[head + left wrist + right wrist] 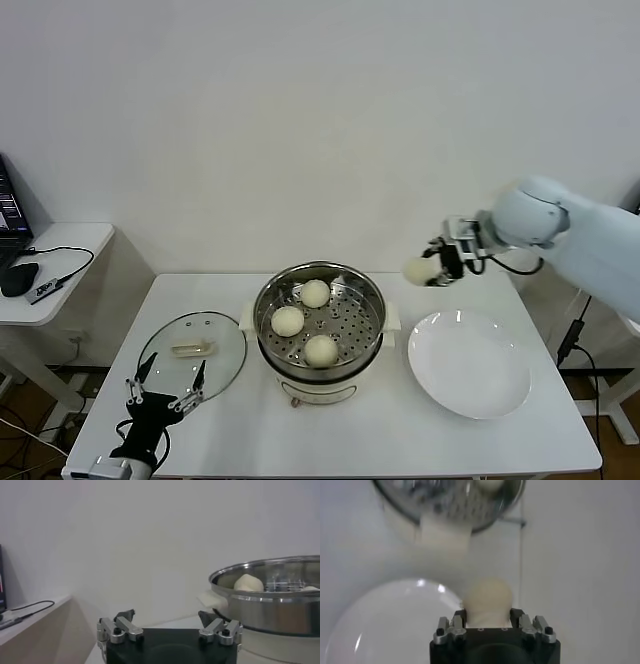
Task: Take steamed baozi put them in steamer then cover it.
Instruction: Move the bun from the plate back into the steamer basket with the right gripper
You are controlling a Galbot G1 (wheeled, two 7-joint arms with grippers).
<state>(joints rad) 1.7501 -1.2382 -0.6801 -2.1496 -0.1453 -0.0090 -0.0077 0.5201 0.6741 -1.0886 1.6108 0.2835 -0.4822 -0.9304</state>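
The steamer [372, 300], a shiny steel pot on a white base, stands mid-table with three cream-white baozi on its perforated tray: one [315, 293] at the back, one [288, 321] on the left, one [321, 350] at the front. A fourth baozi [418, 270] hangs in the air above the table, up and to the right of the pot, with my right gripper [432, 270] shut on it. The right wrist view shows that bun [487, 600] between the fingers, above the plate's edge. My left gripper [165, 385] rests open at the front left, beside the lid.
The clear glass lid [193, 349] with a cream handle lies flat to the left of the steamer. A bare white plate [468, 363] sits to its right. A side table [60, 260] with cables and a black mouse stands at the far left.
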